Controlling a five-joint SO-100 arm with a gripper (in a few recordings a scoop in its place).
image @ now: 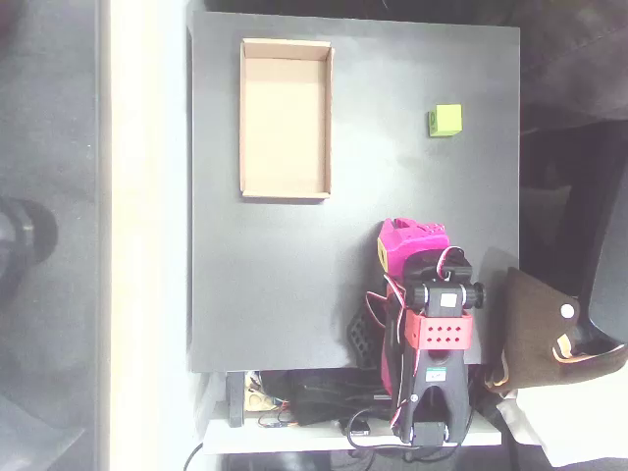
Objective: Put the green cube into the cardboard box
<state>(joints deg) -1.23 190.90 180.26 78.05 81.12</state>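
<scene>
In the overhead view, 1 green cube (444, 121) and 1 cardboard box (286, 118) sit on 1 dark surface (275, 275). There is 1 robot arm (427, 324), pink, black and red, at the lower edge of that surface, with a tangle of cables (314, 407) beside its base, too bunched to count. At the right edge lies 1 brown object (535, 329) bearing 1 small white dot (567, 311), and 1 dark rounded shape (25, 231) shows at the far left.

Arm folded back at bottom edge, pincer (392, 226) tucked, state unclear.
</scene>
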